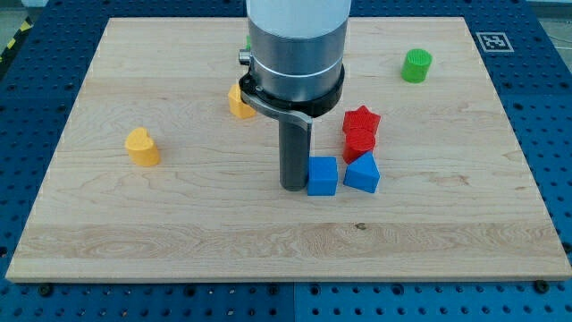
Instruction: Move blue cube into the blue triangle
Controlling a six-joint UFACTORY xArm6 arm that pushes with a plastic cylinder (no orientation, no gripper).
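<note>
The blue cube (323, 176) sits on the wooden board (179, 233) a little right of centre. The blue triangle (362, 173) lies just to the cube's right, nearly touching it. My tip (293, 185) rests on the board at the cube's left side, touching or almost touching it. The rod rises into the grey arm body (296, 45) at the view's top.
Two red blocks, a star-like one (361, 119) and one below it (359, 141), stand just above the blue triangle. A green cylinder (416, 65) is at the upper right. Two yellow blocks sit at the left (141, 147) and beside the arm (239, 101).
</note>
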